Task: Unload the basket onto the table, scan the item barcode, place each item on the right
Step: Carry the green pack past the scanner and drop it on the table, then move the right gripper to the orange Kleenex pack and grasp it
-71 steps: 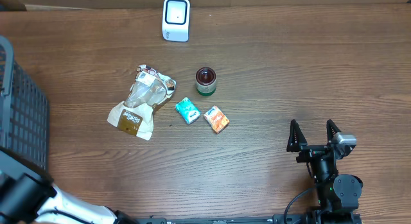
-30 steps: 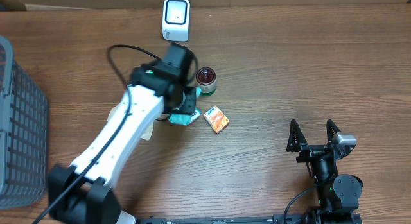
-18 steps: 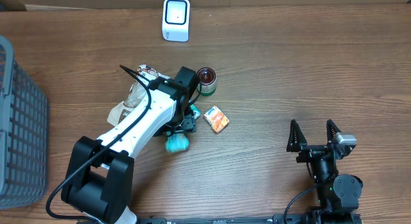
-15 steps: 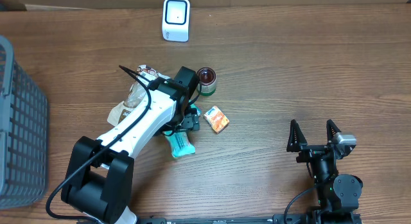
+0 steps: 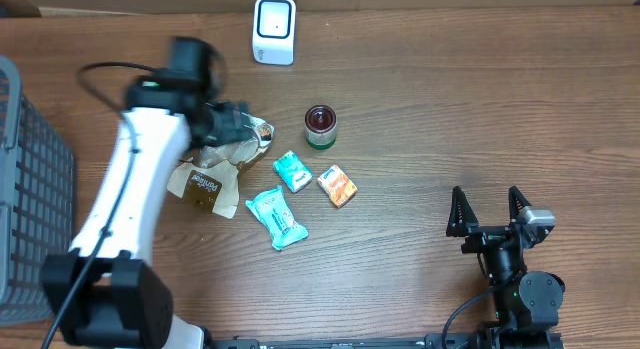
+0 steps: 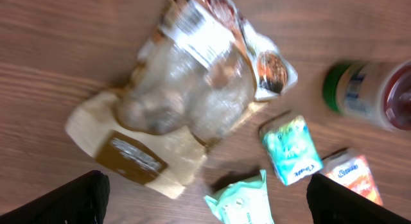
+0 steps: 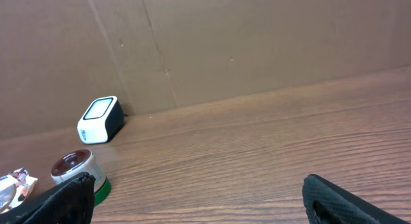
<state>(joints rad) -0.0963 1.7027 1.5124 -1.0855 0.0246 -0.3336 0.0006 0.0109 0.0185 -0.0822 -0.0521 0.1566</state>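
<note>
Blurring from motion smeared the left arm (image 5: pixel 130 199) in the overhead view, so its wrist and the far end of the clear snack bag (image 5: pixel 218 161) beneath it were hard to make out. No barcode could be read on any packet. The grey basket (image 5: pixel 30 179) was cut off by the left edge, and in the left wrist view the red-lidded can (image 5: pixel 320 127) was soft and clipped at the right border. Everything rested on a brown wood-grain table (image 5: pixel 460 99), with a wall of plain cardboard (image 7: pixel 257 38) standing along its far side. The white scanner (image 5: pixel 274 29) stood beyond the can, slightly to its left, close to that wall. The snack bag lay to the left of the can; a small teal box (image 5: pixel 292 172) and an orange box (image 5: pixel 337 186) lay just on the can's near side, apart from each other. The teal pouch (image 5: pixel 277 218) lay flat farther toward the robot from the can, past the teal box, touching nothing. The left pincer (image 6: pixel 205 189) hung over the snack bag, left of the can, its fingers (image 6: pixel 70 198) spread wide with nothing between them. The right pincer (image 5: pixel 485 195) sat well to the right of the can and nearer the robot, also wide and empty.
</note>
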